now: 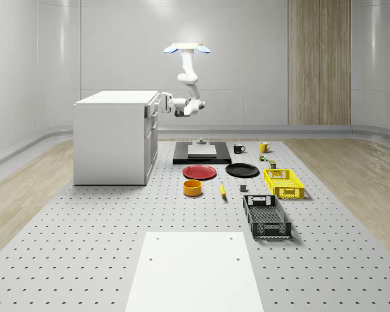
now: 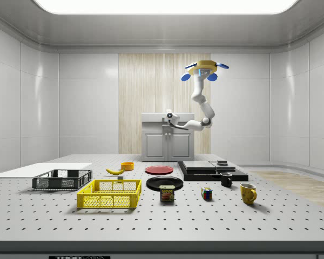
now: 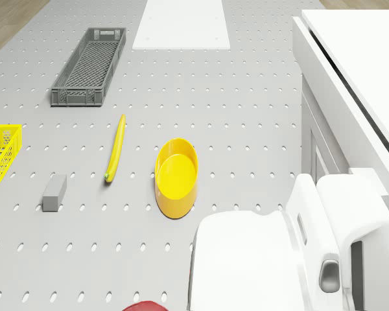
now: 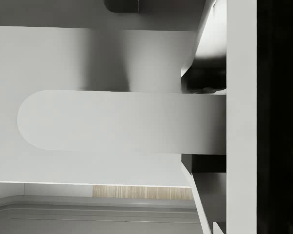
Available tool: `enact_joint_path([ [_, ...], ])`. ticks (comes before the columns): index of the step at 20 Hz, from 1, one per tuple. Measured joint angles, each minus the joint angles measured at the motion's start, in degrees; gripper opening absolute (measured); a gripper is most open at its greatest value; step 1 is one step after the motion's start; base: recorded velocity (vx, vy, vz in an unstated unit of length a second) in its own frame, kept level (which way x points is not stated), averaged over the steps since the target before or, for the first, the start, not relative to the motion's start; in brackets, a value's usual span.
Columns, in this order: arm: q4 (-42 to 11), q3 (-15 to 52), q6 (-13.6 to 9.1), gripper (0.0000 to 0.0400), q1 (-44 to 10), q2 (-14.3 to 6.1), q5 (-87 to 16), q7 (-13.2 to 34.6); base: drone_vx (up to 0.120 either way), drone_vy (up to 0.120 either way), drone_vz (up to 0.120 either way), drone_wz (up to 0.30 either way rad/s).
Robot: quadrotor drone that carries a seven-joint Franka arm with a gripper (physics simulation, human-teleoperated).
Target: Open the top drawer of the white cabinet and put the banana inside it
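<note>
The white cabinet [image 1: 110, 140] stands at the whole-scene view's left. My drone [image 1: 187, 48] hovers in the air beside the cabinet's front, above the black platform. The arm reaches down and across, and my gripper [image 1: 158, 103] is at the top drawer's front, level with its handle. From the wrist, the white handle [image 4: 122, 122] lies right in front of the camera. A dark gap runs between the cabinet top [image 3: 369, 58] and the drawer front. The yellow banana [image 1: 222, 189] lies flat on the perforated floor, beside a yellow bowl [image 1: 192, 188] and away from the gripper.
A red plate [image 1: 199, 171] and a black plate [image 1: 242, 170] lie past the banana. To its right are a yellow crate [image 1: 284, 182] and a grey crate [image 1: 266, 216]. A black platform [image 1: 201, 153] sits below the drone. Mugs and small items stand behind.
</note>
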Motion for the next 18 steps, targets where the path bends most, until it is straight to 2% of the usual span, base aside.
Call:
enact_joint_path([
  [2,-0.1,-0.4,-1.0,0.0164,-1.0,-0.8,-1.6,2.5,0.0,0.0,0.0,0.0],
  [3,-1.0,-1.0,-1.7,0.0156,-1.3,-0.3,-1.3,-1.1,0.0,0.0,0.0,0.0],
  [6,-1.1,-1.7,-3.4,0.013,-3.0,-1.6,-3.1,0.6,0.0,0.0,0.0,0.0],
  [7,-1.2,-2.1,-4.0,0.014,-3.5,-2.0,-4.0,1.6,0.0,0.0,0.0,0.0],
  [8,-0.5,-2.3,-4.0,0.0218,-4.0,-3.3,-7.2,3.6,0.0,0.0,0.0,0.0],
  [11,-0.8,-4.2,-5.6,0.021,-4.8,-4.2,-9.3,5.7,0.0,0.0,0.0,0.0],
  [12,-0.6,-4.7,-6.0,0.0256,-5.1,-4.9,-10.5,6.5,0.0,0.0,0.0,0.0],
  [13,-1.2,-5.4,-6.6,0.0223,-5.3,-4.7,-10.2,4.5,0.0,0.0,0.0,0.0],
  [15,-1.2,-6.5,-7.8,0.0292,-5.9,-5.0,-10.9,4.8,0.0,0.02,0.0,0.0],
  [18,-1.2,-7.6,-9.1,0.0349,-6.5,-5.4,-11.6,5.2,0.0,0.12,0.0,0.0],
])
